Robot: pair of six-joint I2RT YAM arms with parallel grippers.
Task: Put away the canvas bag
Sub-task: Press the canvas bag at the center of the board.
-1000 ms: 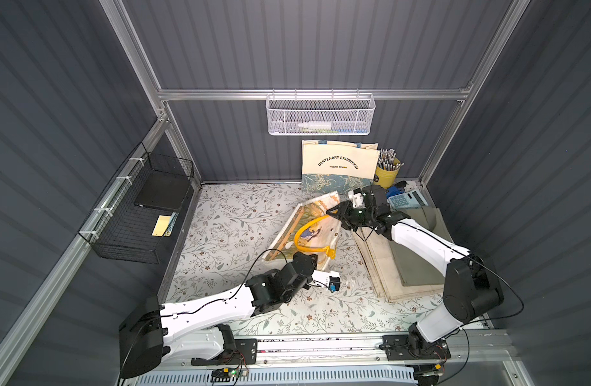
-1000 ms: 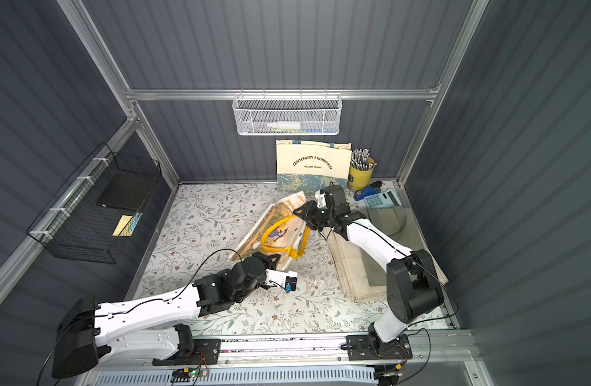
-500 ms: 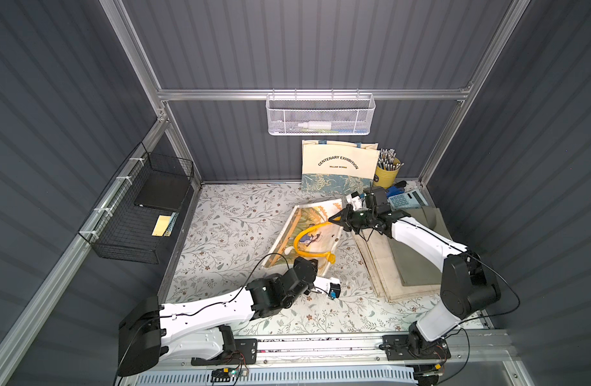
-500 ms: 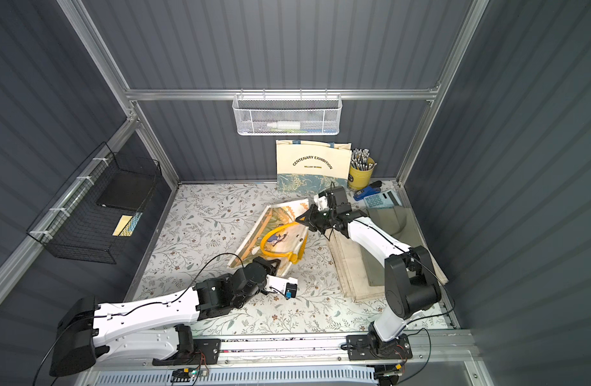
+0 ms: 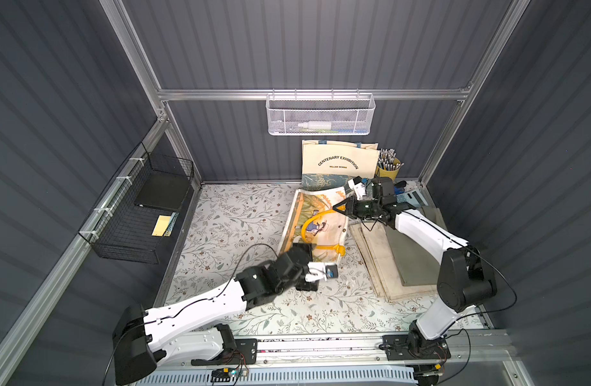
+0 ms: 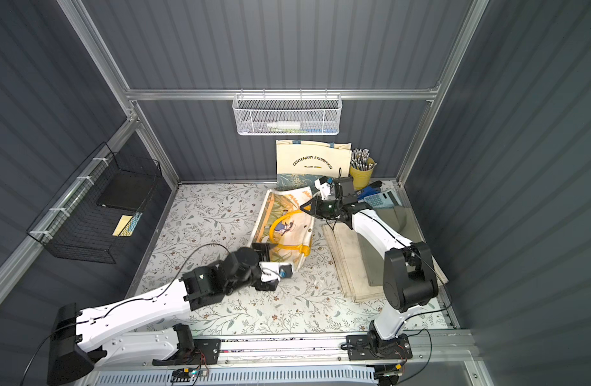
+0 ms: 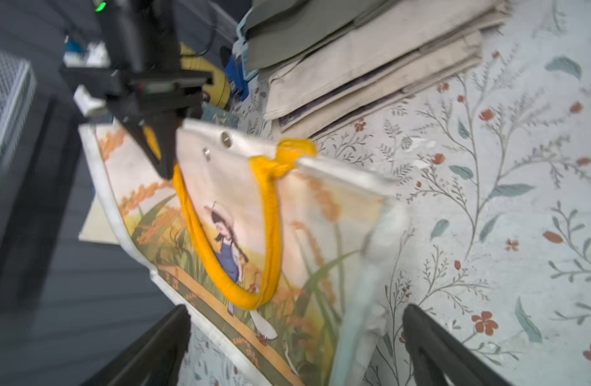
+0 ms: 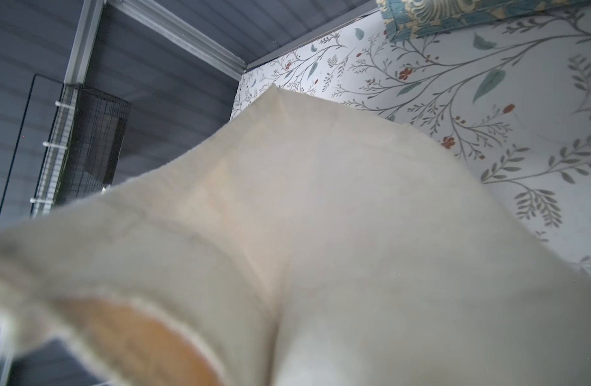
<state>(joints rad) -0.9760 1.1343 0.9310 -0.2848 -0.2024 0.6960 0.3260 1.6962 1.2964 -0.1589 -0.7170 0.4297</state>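
Observation:
The canvas bag (image 5: 315, 224) (image 6: 285, 227), printed with a field scene and fitted with yellow handles, hangs tilted above the floral table. My right gripper (image 5: 336, 207) (image 6: 303, 208) is shut on the bag's far top edge and holds it raised. In the right wrist view the cream cloth of the bag (image 8: 320, 234) hides the jaws. My left gripper (image 5: 306, 267) (image 6: 265, 267) (image 7: 295, 334) stands wide open at the bag's near end. Its fingers (image 7: 167, 337) straddle the bag's near edge (image 7: 287, 267) without pinching it.
A stack of folded bags (image 5: 387, 254) lies right of the canvas bag. A cream "Centenary Exhibition" tote (image 5: 339, 162), a yellow pen cup (image 5: 389, 167) and a calculator (image 5: 409, 199) stand at the back. A white mesh basket (image 5: 320, 115) hangs on the back wall, a black wire basket (image 5: 143, 214) on the left wall.
My left gripper has opened and let go of the bag's near end. My right gripper has closed on the far edge. The bag has shifted slightly to the right.

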